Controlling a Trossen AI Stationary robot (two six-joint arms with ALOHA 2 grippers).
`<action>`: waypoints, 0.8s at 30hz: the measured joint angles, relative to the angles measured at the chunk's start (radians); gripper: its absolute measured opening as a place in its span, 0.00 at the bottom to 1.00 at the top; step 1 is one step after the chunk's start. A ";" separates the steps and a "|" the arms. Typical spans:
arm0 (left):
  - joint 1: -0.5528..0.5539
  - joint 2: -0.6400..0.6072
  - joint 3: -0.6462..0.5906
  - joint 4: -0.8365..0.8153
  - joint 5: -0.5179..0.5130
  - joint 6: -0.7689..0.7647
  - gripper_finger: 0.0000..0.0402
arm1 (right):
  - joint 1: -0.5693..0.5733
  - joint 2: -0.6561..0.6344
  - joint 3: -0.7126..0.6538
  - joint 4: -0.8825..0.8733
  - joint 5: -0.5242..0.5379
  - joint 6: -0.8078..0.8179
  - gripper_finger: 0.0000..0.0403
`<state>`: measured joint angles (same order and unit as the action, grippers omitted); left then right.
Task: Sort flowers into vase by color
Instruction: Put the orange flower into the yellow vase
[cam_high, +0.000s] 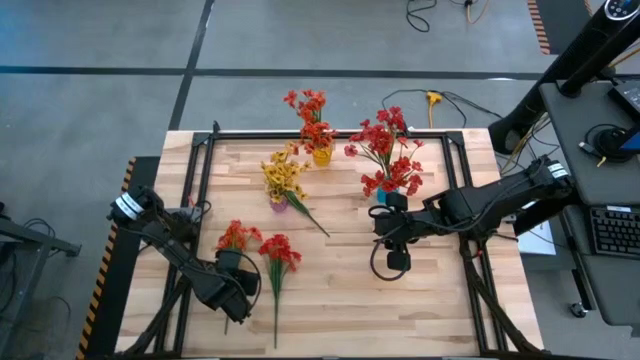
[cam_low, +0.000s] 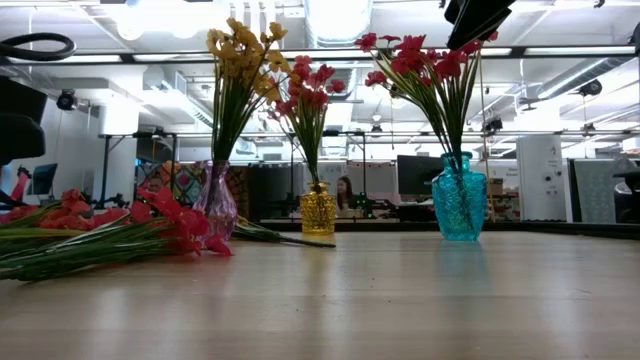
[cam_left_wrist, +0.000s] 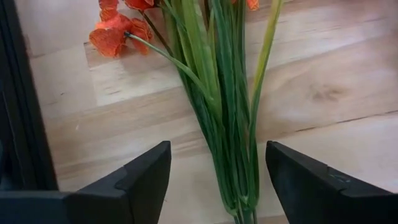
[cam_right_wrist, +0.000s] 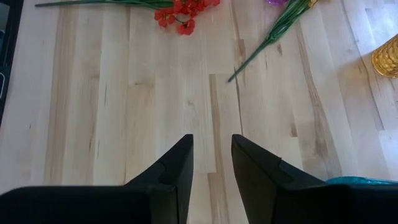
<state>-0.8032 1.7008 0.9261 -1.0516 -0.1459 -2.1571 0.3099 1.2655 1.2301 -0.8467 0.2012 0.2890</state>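
An orange-red flower spray (cam_high: 238, 238) lies flat on the table at the near left. My left gripper (cam_left_wrist: 217, 180) is open and points down over its green stem bundle (cam_left_wrist: 227, 124), one finger on each side, not touching. A red spray (cam_high: 279, 250) lies beside it, stem toward the near edge. A purple vase (cam_low: 217, 205) holds yellow flowers (cam_high: 284, 175). In a gold vase (cam_low: 318, 210) stand orange-red flowers (cam_high: 314, 125), and in a teal vase (cam_low: 460, 200) red flowers (cam_high: 385, 145). My right gripper (cam_right_wrist: 212, 165) hangs high above the table's middle right, open by a narrow gap, with nothing in it.
A loose green stem (cam_high: 312, 217) lies on the table from the purple vase toward the middle. A black metal frame (cam_high: 205, 160) borders the tabletop. Bare wood (cam_high: 340, 300) stretches between the lying sprays and my right arm. A person sits far behind the table in the low view.
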 joint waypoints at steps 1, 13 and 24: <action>0.000 0.000 -0.001 0.003 0.000 0.000 0.59 | 0.000 0.000 0.000 0.000 0.000 0.000 0.25; -0.001 0.052 0.008 0.048 -0.010 0.000 0.49 | 0.000 0.000 0.000 0.000 0.000 0.000 0.25; -0.006 0.054 0.024 0.031 0.002 0.001 0.06 | 0.000 0.000 0.000 0.015 0.000 -0.001 0.22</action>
<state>-0.8088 1.7546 0.9497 -1.0207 -0.1436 -2.1563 0.3099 1.2657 1.2301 -0.8318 0.2012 0.2882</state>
